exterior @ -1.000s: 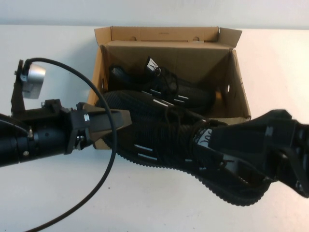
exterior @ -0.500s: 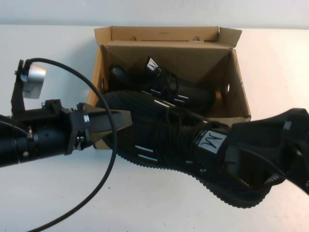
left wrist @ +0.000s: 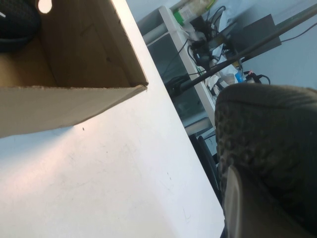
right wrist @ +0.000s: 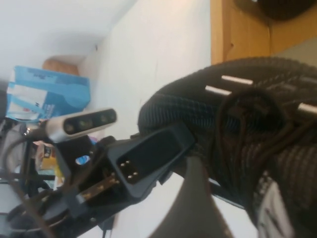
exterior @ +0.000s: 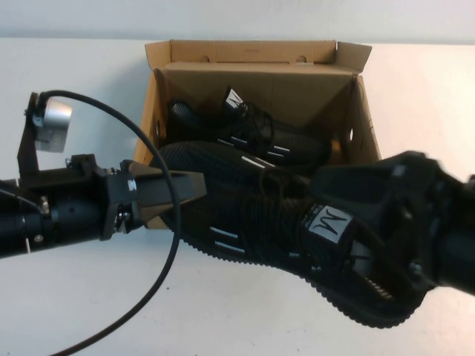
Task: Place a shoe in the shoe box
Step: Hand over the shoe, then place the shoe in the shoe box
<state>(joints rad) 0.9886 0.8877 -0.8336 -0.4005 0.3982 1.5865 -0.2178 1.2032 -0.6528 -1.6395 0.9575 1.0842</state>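
Observation:
A brown cardboard shoe box (exterior: 252,53) stands open at the back, with one black sneaker (exterior: 256,133) lying inside it. A second black shoe (exterior: 245,215) is held up in the air in front of the box, toe to the left and heel to the right. My left gripper (exterior: 194,185) is shut on its toe; in the left wrist view one finger (left wrist: 247,208) presses against the knit toe (left wrist: 267,129), beside the box wall (left wrist: 74,54). Over the shoe's heel and white-logo tongue tab (exterior: 330,221), my right gripper (exterior: 356,252) stands open and wide. One of its fingers (right wrist: 193,203) runs alongside the shoe (right wrist: 257,119).
A black cable (exterior: 163,245) loops over the white table in front of the left arm. The left wrist camera (exterior: 52,122) sticks up beside the box. A blue carton (right wrist: 44,94) stands off the table's left side.
My right gripper drew back to the right, then came in again over the shoe's heel, covering more of it. The shoe shifted slightly. The left gripper kept its hold on the toe.

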